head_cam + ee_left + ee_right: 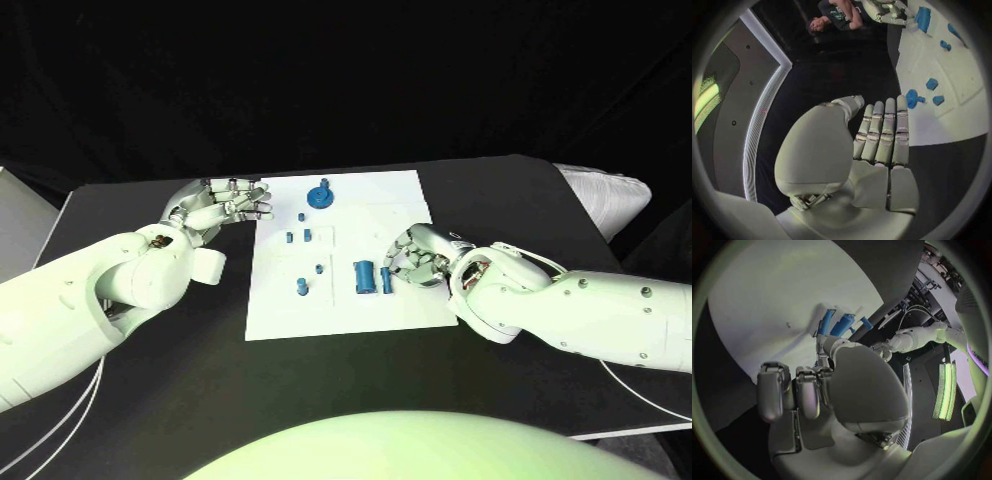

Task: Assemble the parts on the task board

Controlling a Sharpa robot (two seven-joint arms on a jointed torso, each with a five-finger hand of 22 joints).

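The matte white board [378, 300] lies flat at centre frame on the black table [490, 195]; small blue parts [365, 276], a cylinder and pegs, sit on it. The glossy left hand [224, 207] at the board's upper left edge is empty, fingers straight together; the right hand [421, 256], right of centre, hovers near the thin peg with curled fingers; whether it grips I cannot tell.

One white board [346, 300], one black table [476, 190], two hands; at least eight blue parts visible on the board.
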